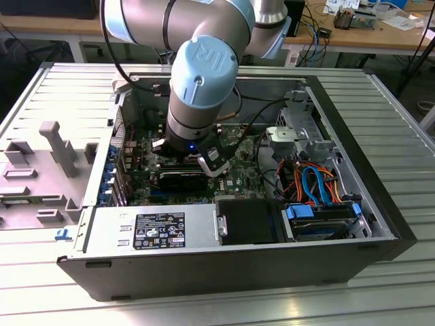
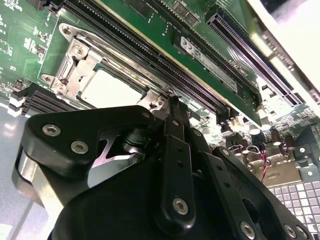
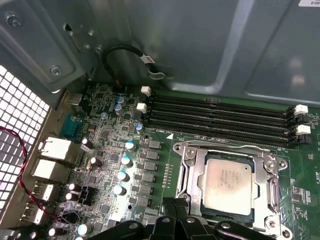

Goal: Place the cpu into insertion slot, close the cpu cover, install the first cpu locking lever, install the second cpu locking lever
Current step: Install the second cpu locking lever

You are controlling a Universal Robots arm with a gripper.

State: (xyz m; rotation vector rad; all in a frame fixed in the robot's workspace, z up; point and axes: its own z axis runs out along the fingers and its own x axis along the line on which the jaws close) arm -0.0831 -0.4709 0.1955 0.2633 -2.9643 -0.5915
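CPU point(image 3: 227, 186) sat seated in the insertion slot point(image 3: 202, 186), its silvery top showing through the window of the cpu cover point(image 3: 192, 162), which lay folded flat down over it. In the first wrist view the gripper point(image 3: 175, 207) hovered just beside the near edge of that socket, its two black fingertips point(image 3: 181, 208) pressed together with nothing between them, so the hand was clenched and empty. In the second wrist view the same closed fingertips pointed at the socket's corner, close beside the cover's metal frame point(image 2: 87, 52); whether they touched it could not be told. Beyond the socket from the hand ran the long black memory slots point(image 3: 220, 115), and off to one side of the hand stood a cluster of small capacitors point(image 3: 122, 161). In the exterior view the arm point(image 1: 200, 81) reached down into the open computer case point(image 1: 380, 224), its wrist low over the green motherboard point(image 1: 241, 176).
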